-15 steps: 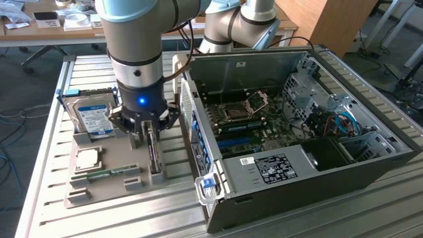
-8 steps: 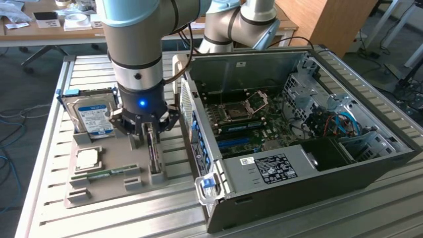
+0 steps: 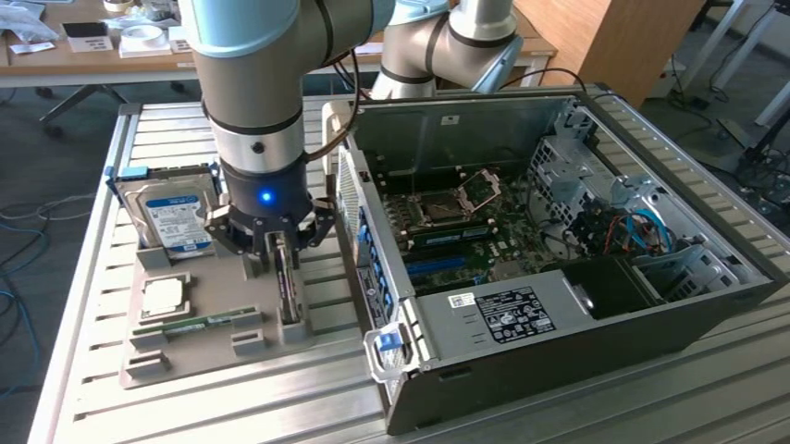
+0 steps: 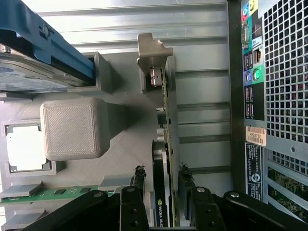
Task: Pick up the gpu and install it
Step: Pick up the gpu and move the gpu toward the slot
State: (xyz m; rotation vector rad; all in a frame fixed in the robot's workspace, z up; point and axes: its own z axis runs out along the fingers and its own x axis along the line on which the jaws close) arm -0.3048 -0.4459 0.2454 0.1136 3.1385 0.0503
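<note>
The gpu [image 3: 291,298] stands on its edge in a slot of the grey holder tray [image 3: 185,365], which lies at the exterior view's left of the open computer case [image 3: 691,305]. In the wrist view the gpu [image 4: 166,98] is seen edge-on, with its pale metal bracket [image 4: 153,52] at the far end. My gripper [image 3: 279,259] is lowered over the card and is open. Its dark fingers [image 4: 139,175] stand one on each side of the card, around it and not clamped. The gripper [image 4: 162,173] straddles the card.
A blue-labelled hard drive [image 3: 173,220] stands in the tray at the back. A square processor [image 3: 165,296] and a green RAM stick [image 3: 198,326] lie in front of it. The case's rear panel [image 4: 274,96] is close beside the card. Inside the case lies the motherboard [image 3: 469,240].
</note>
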